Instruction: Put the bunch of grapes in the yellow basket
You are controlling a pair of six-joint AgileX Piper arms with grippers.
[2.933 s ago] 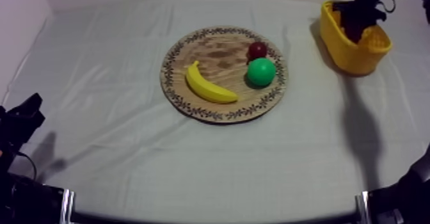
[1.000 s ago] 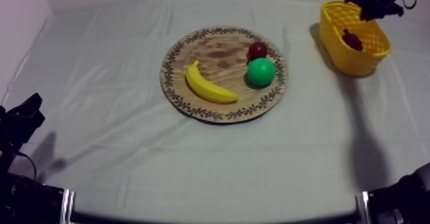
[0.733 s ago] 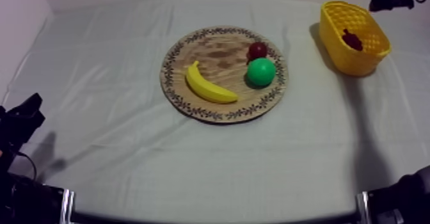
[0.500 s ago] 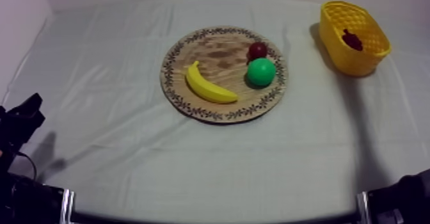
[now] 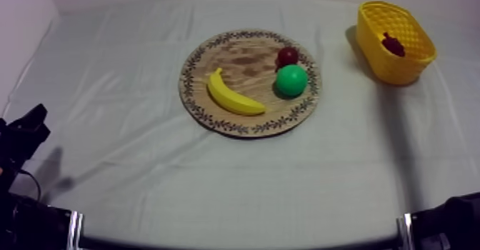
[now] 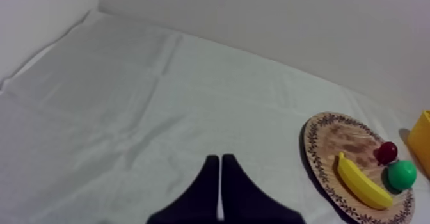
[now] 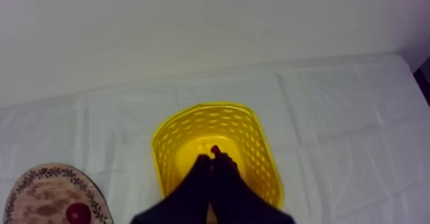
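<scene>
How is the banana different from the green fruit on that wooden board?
The banana is yellow, long and curved; the green fruit is round. The banana lies by itself; the green fruit sits close beside the small red fruit. Both rest on the wooden board.

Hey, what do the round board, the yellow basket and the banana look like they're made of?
The round board looks like wood: matte, brown grain, with a dark pattern that seems printed on its rim. The yellow basket is probably moulded plastic: one even colour, walls pierced by a regular lattice of holes. The banana is likely a smooth plastic or rubber toy, evenly yellow; which of the two is unclear.
</scene>
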